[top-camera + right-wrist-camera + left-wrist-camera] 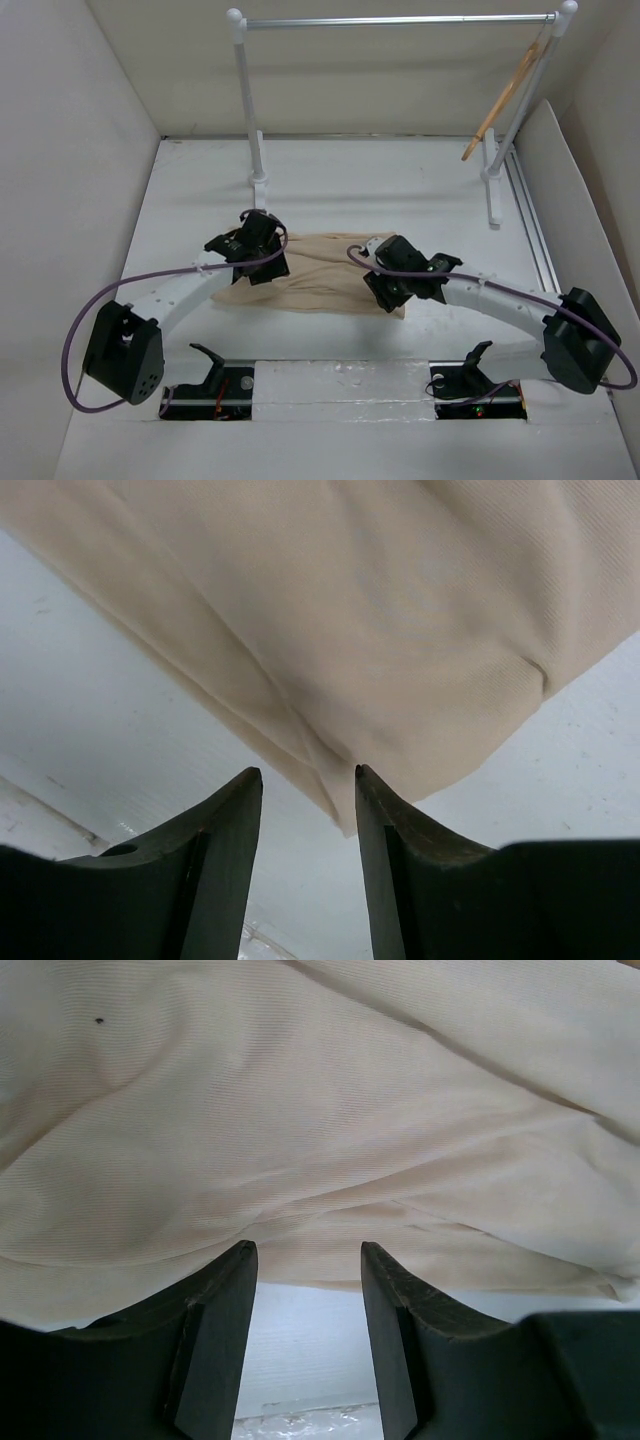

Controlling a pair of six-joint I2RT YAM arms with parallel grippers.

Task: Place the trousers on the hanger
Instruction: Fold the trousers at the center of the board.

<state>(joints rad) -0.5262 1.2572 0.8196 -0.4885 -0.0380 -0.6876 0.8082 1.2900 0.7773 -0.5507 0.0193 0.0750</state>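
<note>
- Nearest me, at 6 o'clock in the top view, are the two bases. The left arm (170,300) sweeps in from 8 o'clock and the right arm (510,300) from 4 o'clock, and both reach toward the middle of the tabletop (400,190).
- The trousers (320,275) lie bunched flat at the centre of the tabletop, between the two wrists. One wrist sits over each end of the cloth.
- The left jaws are parted moderately and hold nothing. On the left wrist camera the tan fabric (300,1110) fills the view beyond the tips, with its near hem just past them and bare tabletop showing in the gap.
- The right jaws are parted about as far and are also empty. On the right wrist camera a corner of the cloth (420,630) points down into the gap between the tips, but nothing is pinched.
- I judge this to be the pick-up step: both arms are lined up on the cloth edge and the grasp is not yet made.
- Next I would ease each wrist forward so the hem sits between the tips, then close both sides and lift evenly. The fabric is thin, so I expect it to slip or fold if I take too small a bite.
- Farthest off, at 1 o'clock, the hanger (505,100) hangs tilted at the right end of the rack (400,20), well apart from the trousers. A long carry is left to do.
</note>
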